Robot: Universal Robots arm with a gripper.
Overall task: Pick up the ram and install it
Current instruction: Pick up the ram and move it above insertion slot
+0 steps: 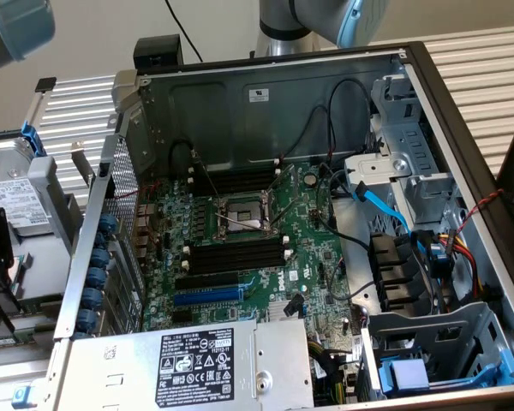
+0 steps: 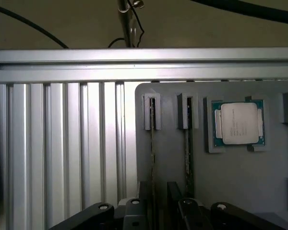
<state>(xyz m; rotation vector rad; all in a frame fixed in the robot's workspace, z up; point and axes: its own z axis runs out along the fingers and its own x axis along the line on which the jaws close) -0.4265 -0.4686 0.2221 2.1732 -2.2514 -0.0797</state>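
Gripper (image 2: 161,191), jaws apart, hovers at edge-on ram (image 2: 153,143) (second stick (image 2: 187,143) beside).

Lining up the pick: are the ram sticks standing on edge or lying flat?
On edge: both ram sticks stand in grey tray clips.

The arm (image 1: 278,30) is a silver-grey metal tube with bulky grey joints closed by rounded pale-blue caps (image 1: 349,24). The hand (image 2: 161,203) is matte black, built from angled link bars (image 2: 86,215), each hinged on a small round silver pin (image 2: 103,207) with a dark centre.
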